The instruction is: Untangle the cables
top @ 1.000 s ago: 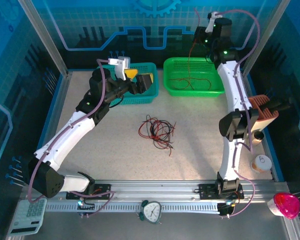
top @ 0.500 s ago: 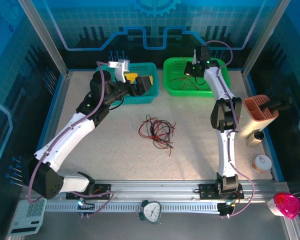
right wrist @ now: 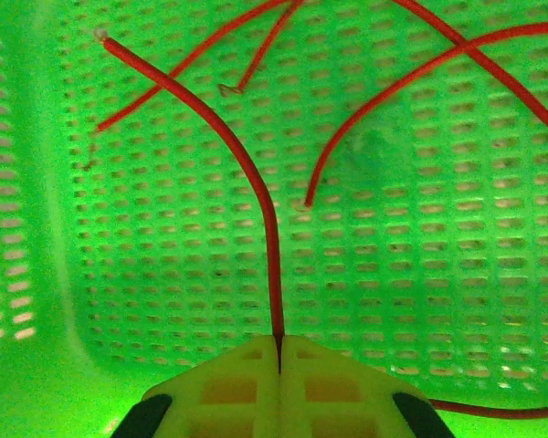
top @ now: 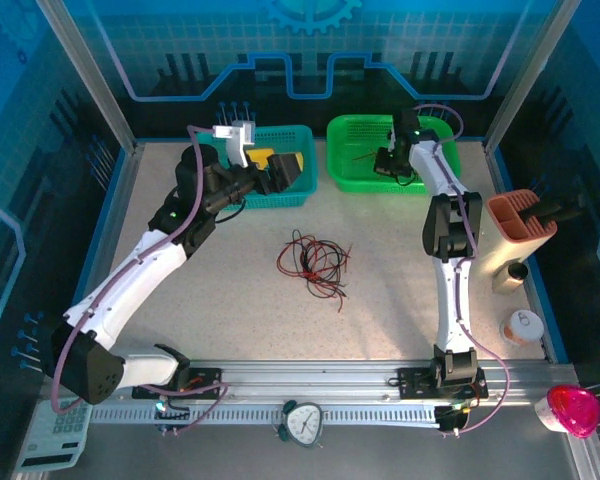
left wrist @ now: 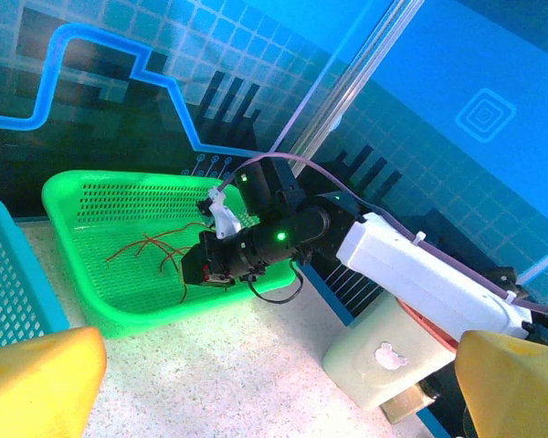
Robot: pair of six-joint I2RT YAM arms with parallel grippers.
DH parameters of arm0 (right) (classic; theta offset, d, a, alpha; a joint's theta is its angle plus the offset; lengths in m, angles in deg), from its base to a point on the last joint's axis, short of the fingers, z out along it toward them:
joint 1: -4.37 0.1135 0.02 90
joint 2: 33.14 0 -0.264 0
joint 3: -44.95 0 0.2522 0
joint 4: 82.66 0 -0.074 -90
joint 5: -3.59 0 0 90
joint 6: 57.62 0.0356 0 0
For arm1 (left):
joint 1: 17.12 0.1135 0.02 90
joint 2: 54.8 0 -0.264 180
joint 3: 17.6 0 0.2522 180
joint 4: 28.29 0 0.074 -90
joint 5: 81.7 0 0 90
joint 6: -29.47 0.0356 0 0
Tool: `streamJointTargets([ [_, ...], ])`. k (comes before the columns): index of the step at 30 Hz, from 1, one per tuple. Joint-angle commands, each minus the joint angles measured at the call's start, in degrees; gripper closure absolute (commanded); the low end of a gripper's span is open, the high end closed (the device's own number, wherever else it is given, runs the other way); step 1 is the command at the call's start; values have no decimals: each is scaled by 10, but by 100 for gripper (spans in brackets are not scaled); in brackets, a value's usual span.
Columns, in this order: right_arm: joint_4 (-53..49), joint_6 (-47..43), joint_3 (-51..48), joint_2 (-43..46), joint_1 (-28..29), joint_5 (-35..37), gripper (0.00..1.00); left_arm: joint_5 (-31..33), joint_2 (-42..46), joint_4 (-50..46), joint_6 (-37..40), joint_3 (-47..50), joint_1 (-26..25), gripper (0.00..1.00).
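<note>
A tangle of red and black cables lies on the table's middle. More red cables rest in the green basket. My right gripper is low inside that basket, shut on one red cable that rises from between its closed fingertips across the mesh floor. The left wrist view looks across at the right gripper over the green basket. My left gripper hovers at the blue basket. It is open, its yellow fingertips far apart with nothing between them.
A beige holder with an orange insert stands at the right edge, with a tape roll nearer me. A pink object, a clock and a calculator sit along the front rail.
My right gripper has come down from high above the green basket into it, still holding the red cable. The left arm has barely shifted. The tangle has not moved.
</note>
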Motion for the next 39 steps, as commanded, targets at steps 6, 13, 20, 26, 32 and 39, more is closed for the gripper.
streamJointTargets([
  [6, 22, 12, -36, 84, -7, -36, 55, -9, 19, -6, -4, 9, 1, 1],
  [13, 29, 19, -13, 147, -3, -56, 46, 0, 22, -29, 0, 16, 2, 1],
  [20, 85, 16, -147, 288, 41, -70, 46, 39, 36, -109, 2, 46, 1, 1],
  [26, 206, 49, -442, 461, 104, -66, 47, 66, 52, -170, -15, 100, -6, 1],
  [32, 253, 79, -650, 530, 161, -30, 49, 108, 57, -206, -30, 153, -20, 1],
  [39, 267, 88, -729, 523, 164, 3, 53, 118, 34, -196, -34, 170, -36, 1],
])
